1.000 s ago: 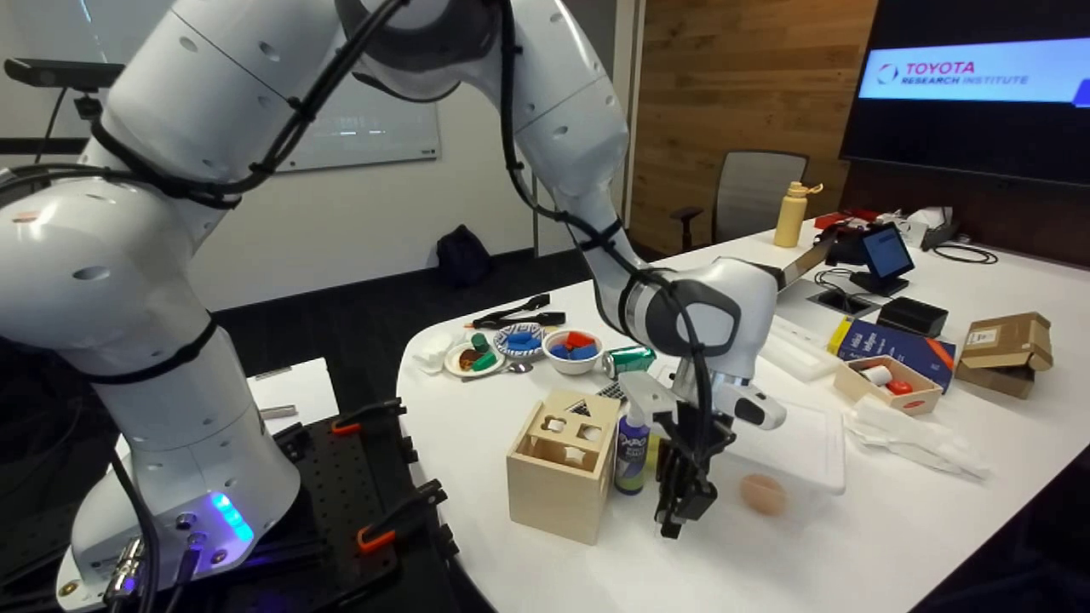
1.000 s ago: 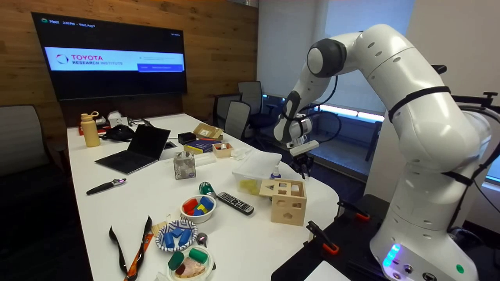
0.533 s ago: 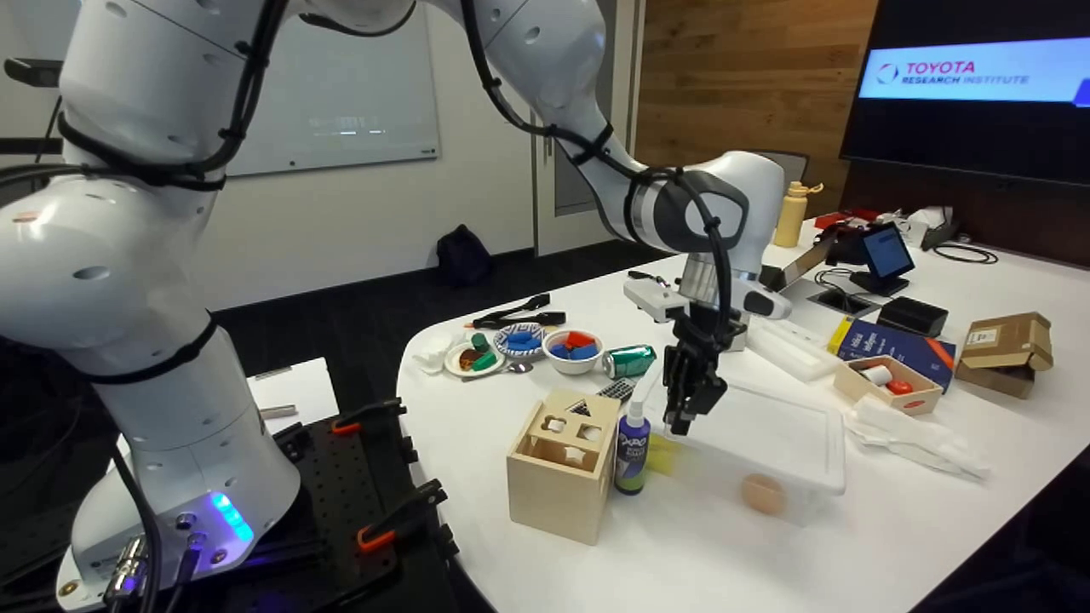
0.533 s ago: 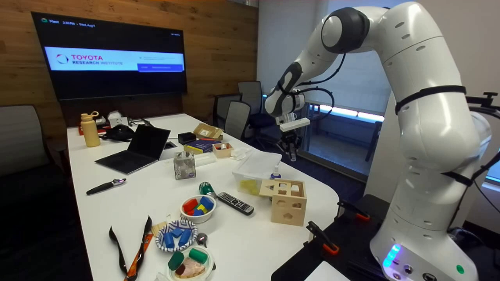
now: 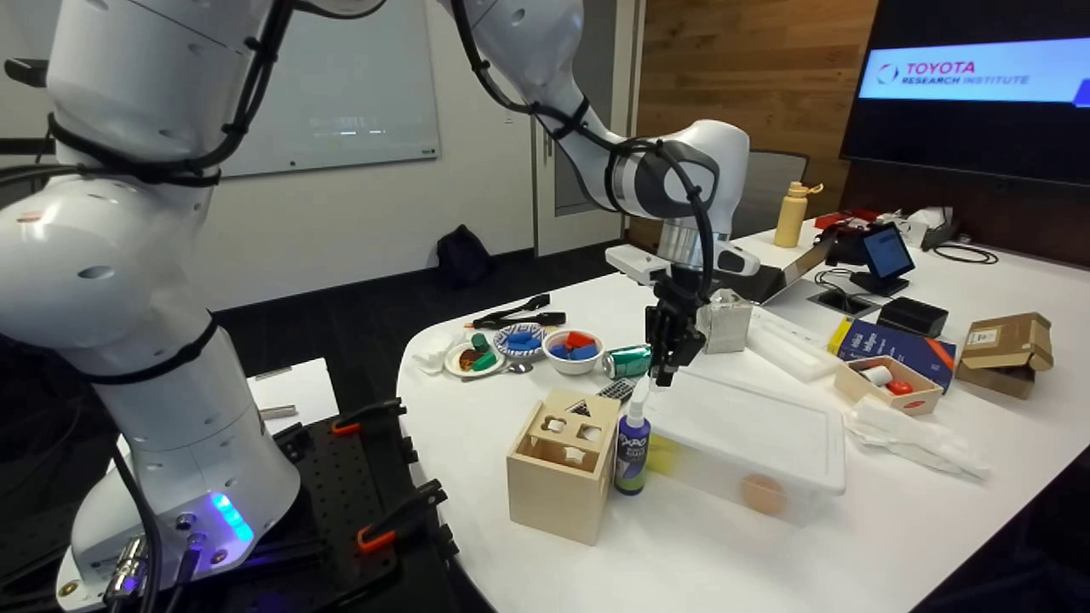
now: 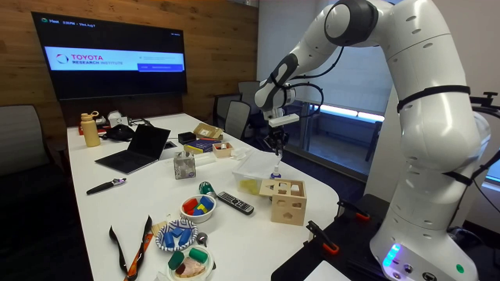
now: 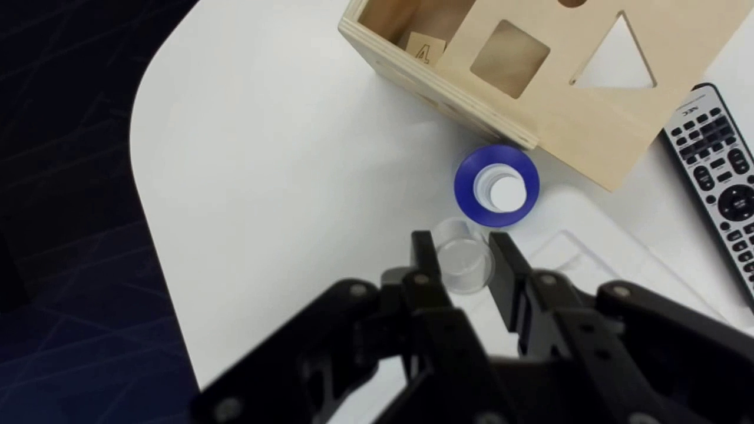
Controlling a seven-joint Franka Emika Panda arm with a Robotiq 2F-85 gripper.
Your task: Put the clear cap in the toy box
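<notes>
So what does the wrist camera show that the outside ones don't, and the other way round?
Only the wrist view: the wooden piece marked 4 inside the toy box. Only the exterior views: the wall screen and the yellow bottle. Shared: the gripper holding the clear cap (hard to make out from outside), the toy box, the blue bottle beside it and the remote control.

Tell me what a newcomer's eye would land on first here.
Likely the big white robot arm, stretched over the table in both exterior views. The lit screen on the wooden wall probably comes next. In the wrist view, the jaws are closed on a clear cap, near a spray bottle and a wooden toy box.
</notes>
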